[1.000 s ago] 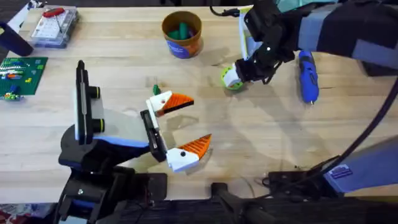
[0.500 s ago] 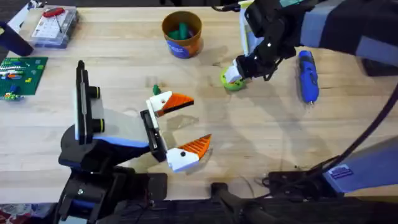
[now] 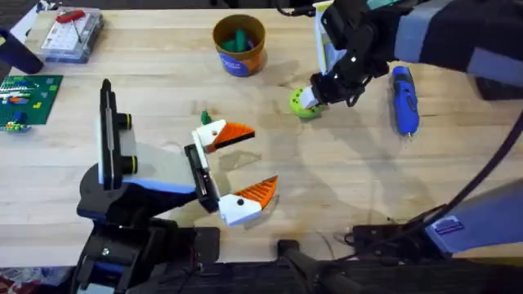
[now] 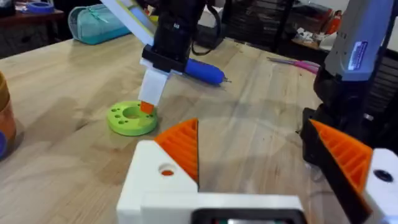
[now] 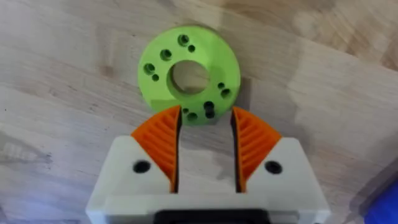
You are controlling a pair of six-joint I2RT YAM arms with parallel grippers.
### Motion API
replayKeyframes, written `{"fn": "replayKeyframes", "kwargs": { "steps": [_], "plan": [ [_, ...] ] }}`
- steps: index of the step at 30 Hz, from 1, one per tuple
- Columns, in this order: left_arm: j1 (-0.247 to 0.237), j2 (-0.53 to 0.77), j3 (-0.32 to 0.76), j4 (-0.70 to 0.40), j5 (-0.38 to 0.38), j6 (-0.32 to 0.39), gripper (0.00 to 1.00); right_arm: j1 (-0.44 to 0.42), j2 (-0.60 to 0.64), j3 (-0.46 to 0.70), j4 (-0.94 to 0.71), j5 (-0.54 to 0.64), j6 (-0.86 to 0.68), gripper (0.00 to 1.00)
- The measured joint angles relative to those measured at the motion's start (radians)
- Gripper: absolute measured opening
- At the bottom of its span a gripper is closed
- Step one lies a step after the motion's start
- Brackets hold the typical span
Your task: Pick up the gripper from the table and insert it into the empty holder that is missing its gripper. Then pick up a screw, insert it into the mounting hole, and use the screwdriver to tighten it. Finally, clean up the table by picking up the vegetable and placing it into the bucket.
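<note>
Ring [image 3: 303,105]: lime-green plastic with a pale centre hole and small dark pits, lying flat on the wooden surface [image 3: 343,188], right of the middle, between the bucket and the screwdriver. Seen also in the right wrist view [image 5: 189,72] and in the left wrist view [image 4: 132,117].

Right gripper [image 3: 312,96]: lowered over the near edge of the ring, arm reaching in from the upper right. In the right wrist view [image 5: 206,142], orange ribbed fingers [image 5: 162,140] parted by a narrow gap, tips at the ring's rim, nothing clamped between them. In the left wrist view, one white finger with an orange tip [image 4: 149,99] standing upright at the ring's edge; touching or just above, cannot tell.

Left gripper [image 3: 237,166]: raised over the surface left of the middle, well apart from the ring. Fingers [image 3: 231,133] spread wide, holding nothing. Same wide spread in its own wrist view [image 4: 261,155].

Bucket [image 3: 239,45]: orange-brown tub with a blue label, upright near the far edge, a dark green piece [image 3: 239,39] inside.

Screwdriver [image 3: 404,100]: bright blue, lying flat just right of the right gripper, not held.

Far left of the surface: a clear plastic box [image 3: 72,34] and a green circuit board [image 3: 28,96].
</note>
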Motion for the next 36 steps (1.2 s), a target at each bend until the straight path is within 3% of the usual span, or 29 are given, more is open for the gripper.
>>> {"fn": "replayKeyframes", "kwargs": {
  "steps": [11,36],
  "plan": [
    [0.0,0.0,0.0,0.0,0.0,0.0,0.99,0.023,0.0,0.0,-0.006,0.001,0.0,0.356],
    [0.0,0.0,0.0,0.0,0.0,0.0,0.99,0.023,0.0,0.0,0.001,0.045,0.0,0.33]
  ]
}}
